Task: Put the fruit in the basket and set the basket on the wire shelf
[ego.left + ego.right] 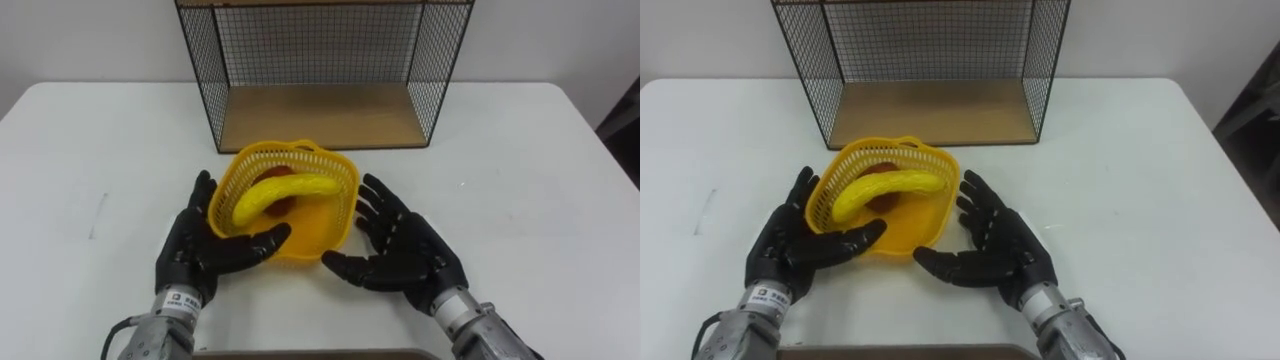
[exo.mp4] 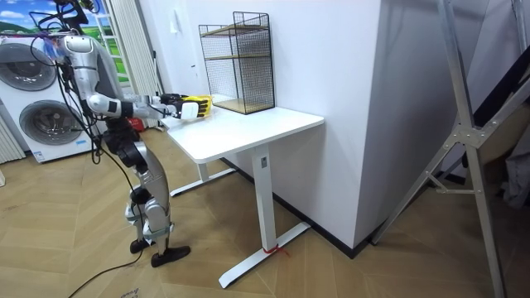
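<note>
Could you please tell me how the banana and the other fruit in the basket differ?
The banana is bright yellow and long; the red fruit is dark red, and its shape cannot be made out. The banana lies on top, in plain view; the red fruit sits beneath it, mostly hidden. Both are inside the yellow basket, between the open left hand and right hand.

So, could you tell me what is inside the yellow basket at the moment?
A yellow banana lies across the inside of the basket. Beneath it a dark red fruit peeks out; the banana covers most of it, so its kind cannot be told.
</note>
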Motion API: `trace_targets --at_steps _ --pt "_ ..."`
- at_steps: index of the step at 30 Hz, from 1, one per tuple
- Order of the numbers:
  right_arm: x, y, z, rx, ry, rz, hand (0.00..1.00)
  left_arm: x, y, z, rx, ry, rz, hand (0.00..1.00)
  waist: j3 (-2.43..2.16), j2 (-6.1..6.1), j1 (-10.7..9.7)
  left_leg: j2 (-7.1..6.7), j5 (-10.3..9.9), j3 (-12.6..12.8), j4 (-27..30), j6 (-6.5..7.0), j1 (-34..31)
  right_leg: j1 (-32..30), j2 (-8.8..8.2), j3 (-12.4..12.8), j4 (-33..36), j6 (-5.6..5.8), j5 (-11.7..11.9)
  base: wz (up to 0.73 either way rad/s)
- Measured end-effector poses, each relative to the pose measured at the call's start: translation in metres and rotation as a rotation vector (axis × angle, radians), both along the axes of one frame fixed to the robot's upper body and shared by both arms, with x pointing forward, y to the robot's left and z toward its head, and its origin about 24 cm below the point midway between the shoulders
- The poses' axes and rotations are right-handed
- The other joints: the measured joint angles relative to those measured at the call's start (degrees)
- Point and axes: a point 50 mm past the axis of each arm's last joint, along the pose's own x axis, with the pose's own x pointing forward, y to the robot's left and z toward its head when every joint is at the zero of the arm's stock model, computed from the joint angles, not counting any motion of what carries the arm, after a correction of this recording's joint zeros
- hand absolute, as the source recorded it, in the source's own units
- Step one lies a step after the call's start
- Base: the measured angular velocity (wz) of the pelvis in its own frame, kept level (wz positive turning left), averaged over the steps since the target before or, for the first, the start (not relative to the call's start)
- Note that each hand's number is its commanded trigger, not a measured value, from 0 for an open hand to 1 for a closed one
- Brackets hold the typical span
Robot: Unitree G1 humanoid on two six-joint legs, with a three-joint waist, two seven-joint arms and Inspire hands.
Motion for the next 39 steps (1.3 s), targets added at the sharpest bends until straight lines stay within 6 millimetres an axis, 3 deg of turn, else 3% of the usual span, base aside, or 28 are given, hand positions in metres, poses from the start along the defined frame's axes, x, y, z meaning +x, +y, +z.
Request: trace_targets --at_steps 39 --pt "0.018 0.001 0.006 0.097 -0.002 -0.061 0.00 0.001 -0.007 -0.001 0.011 0.012 -0.036 0.00 -0.02 0.01 -0.2 -0.10 0.0 0.4 0.2 0.01 0.0 -0.2 -0.13 0.3 0.6 0.04 0.0 0.00"
